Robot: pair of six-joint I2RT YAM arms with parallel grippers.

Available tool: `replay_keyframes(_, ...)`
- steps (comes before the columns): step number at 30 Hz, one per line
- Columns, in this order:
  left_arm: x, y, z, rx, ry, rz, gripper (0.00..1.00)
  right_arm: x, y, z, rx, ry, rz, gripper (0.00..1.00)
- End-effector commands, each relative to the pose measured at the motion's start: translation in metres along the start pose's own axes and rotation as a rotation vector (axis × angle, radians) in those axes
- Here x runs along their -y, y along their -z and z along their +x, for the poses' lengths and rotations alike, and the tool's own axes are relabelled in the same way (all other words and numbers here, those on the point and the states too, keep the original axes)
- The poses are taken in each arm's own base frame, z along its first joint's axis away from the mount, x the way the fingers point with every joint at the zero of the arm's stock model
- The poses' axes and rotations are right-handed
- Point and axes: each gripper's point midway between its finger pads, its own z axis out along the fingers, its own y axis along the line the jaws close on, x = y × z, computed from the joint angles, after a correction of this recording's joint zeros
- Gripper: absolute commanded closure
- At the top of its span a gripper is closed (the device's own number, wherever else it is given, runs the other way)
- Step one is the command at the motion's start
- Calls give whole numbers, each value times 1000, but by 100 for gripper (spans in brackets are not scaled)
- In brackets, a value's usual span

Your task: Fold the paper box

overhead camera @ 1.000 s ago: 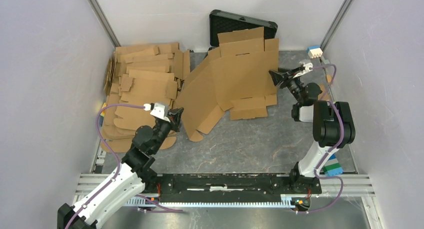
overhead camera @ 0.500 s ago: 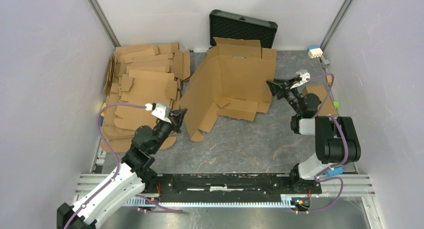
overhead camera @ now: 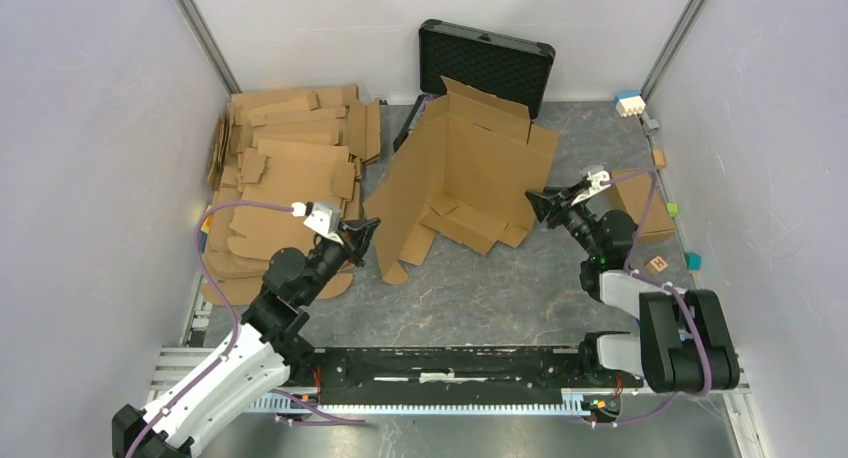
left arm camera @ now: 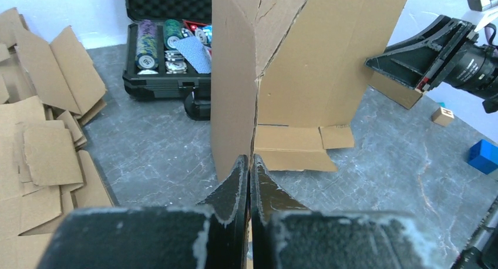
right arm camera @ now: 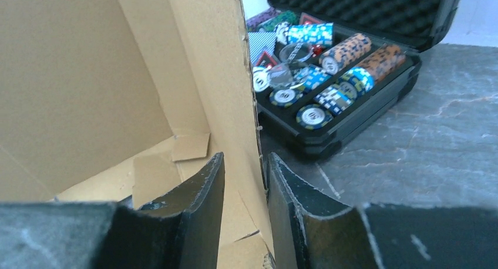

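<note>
Grey bench (overhead camera: 480,288) between white walls (overhead camera: 100,128). The paper box (overhead camera: 470,163) stands half-raised at centre rear, directly between both arms, long axis left-right. The left gripper (overhead camera: 362,228) is closed on its left panel edge; the right gripper (overhead camera: 535,200) is opening around its right wall.

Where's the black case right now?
Top external view: black case stands open against the far wall, centre, directly behind the upright paper box; flat cardboard stack lies to its left.
</note>
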Motion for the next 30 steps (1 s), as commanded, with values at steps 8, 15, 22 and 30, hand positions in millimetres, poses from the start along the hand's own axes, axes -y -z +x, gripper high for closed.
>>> replay_keyframes(8,20,5,-14,-11,84,72,98,-21,46,26,-63,24,101,52)
replay_keyframes(15,32,5,-11,-33,81,139,98,-24,57,30,-90,38,114,42)
replay_keyframes(22,38,3,-6,-50,70,178,98,-31,56,28,-106,-17,130,37)
replay_keyframes(30,33,7,7,-50,48,164,98,-28,67,0,-76,71,220,12)
